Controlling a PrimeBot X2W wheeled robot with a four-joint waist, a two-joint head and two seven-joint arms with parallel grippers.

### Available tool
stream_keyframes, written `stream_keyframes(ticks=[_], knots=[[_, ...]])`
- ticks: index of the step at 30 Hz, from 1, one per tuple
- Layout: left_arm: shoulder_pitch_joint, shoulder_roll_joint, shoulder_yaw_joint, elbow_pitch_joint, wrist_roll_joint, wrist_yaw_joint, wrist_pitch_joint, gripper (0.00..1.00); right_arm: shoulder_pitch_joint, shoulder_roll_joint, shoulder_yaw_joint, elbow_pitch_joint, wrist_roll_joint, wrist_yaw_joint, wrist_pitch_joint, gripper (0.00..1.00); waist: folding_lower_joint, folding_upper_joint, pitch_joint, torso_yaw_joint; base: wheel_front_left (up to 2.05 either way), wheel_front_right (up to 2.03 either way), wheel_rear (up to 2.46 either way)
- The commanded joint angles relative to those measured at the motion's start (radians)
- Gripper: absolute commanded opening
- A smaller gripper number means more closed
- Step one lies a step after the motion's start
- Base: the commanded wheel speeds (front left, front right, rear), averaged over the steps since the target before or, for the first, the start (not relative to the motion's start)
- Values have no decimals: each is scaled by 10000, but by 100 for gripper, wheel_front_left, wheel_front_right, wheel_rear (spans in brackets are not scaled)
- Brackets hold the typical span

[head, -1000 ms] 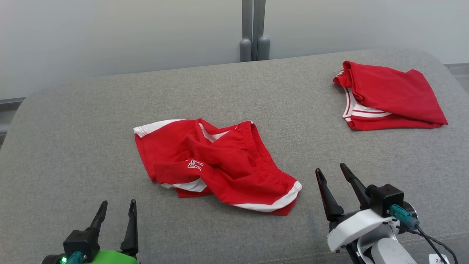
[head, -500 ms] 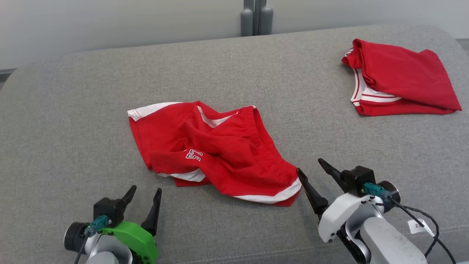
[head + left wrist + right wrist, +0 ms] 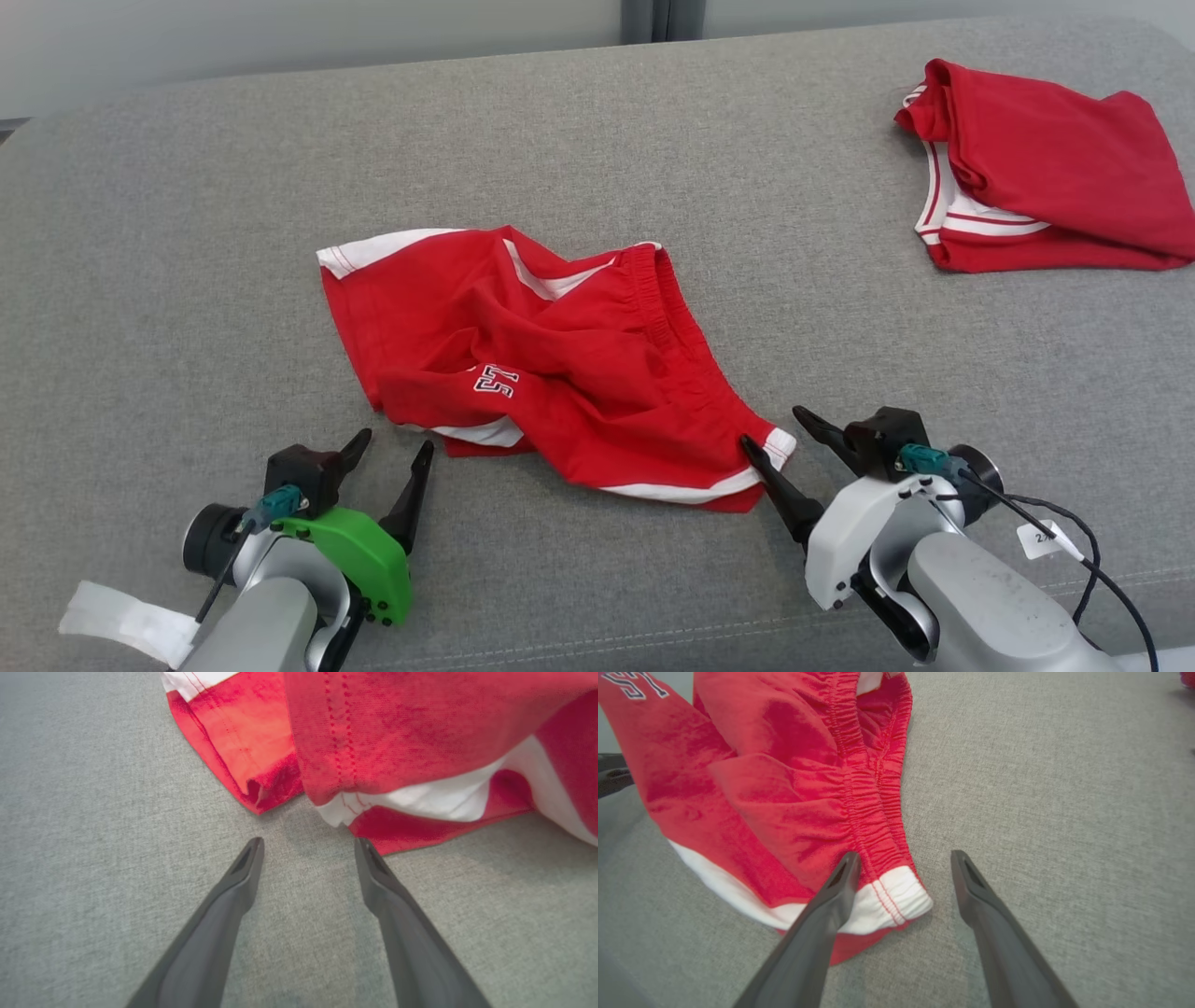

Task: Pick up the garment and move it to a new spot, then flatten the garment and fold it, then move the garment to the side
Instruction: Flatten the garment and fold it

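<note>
Just beside the near left hem of the crumpled red jersey shorts with white trim [image 3: 560, 373], the left gripper [image 3: 397, 441] is standing with its two long dark fingers spread wide and nothing between them. In the left wrist view its tips are stopping a little short of the white-edged fold, apart from the cloth. The shorts are lying bunched and twisted on the grey woven surface [image 3: 187, 233], their gathered elastic waistband [image 3: 859, 793] running down to their near right corner. At that corner the right gripper [image 3: 771, 426] is also standing wide open. One finger is crossing over the white band and the other is over bare grey weave beside it, so the corner is sitting between the jaws, unpinched. Well beyond the shorts' far right side, a second red garment with white stripes [image 3: 1046, 168] is lying folded. The pick-up step appears to be in hand, with no grasp made yet. The next move is likely calling for the left gripper to ease forward onto the hem, for both grippers to close on cloth, and for an even lift together.
</note>
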Motion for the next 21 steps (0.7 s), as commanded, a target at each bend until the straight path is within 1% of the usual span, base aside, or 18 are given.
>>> stream_keyframes(ticks=[1, 5, 6, 7, 8, 9, 10, 11, 15, 21], knots=[[-251, 6, -91, 46, -184, -11, -62, 100, -107, -53, 76, 35, 157, -4, 35, 100, -1, 0, 36, -5, 0, 0, 0], [-650, 57, -464, 227, -327, -12, -79, 100, -230, -124, 418, 100, 390, -4, 184, 100, -1, 0, 128, -7, 0, 0, 0], [-729, 61, -502, 180, -335, -12, -70, 100, -273, -140, 490, 99, 443, -4, 195, 97, -1, 0, 150, -1, 0, 0, 0], [-775, 68, -541, 129, -338, -12, -71, 100, -310, -167, 539, 105, 512, -6, 206, 73, -1, 0, 170, 10, 0, 0, 0], [-784, 64, -630, 134, -358, -12, -63, 100, -329, -194, 611, 109, 581, -4, 211, 38, -1, 0, 185, 25, 0, 0, 0], [-809, 70, -765, 129, -350, -12, -62, 49, -345, -221, 689, 109, 651, -4, 241, 14, -1, 0, 195, 41, 0, 0, 0], [-865, 79, -822, 115, -387, -12, -62, 17, -356, -251, 741, 121, 714, -4, 227, 0, -1, 0, 198, 61, 0, 0, 0], [-894, 47, -840, 97, -491, -12, -63, 0, -374, -272, 788, 137, 767, -4, 211, 0, -1, 0, 203, 82, 0, 0, 0], [-916, 112, -1061, 103, -652, -13, -64, 0, -506, -319, 902, 148, 894, -4, 88, 0, -1, 0, 163, 157, 0, 0, 0], [-410, 307, -1195, -249, -605, -13, -65, 0, -455, -389, 866, 147, 1169, -4, -259, 0, -1, 0, -144, 252, 0, 0, 0]])
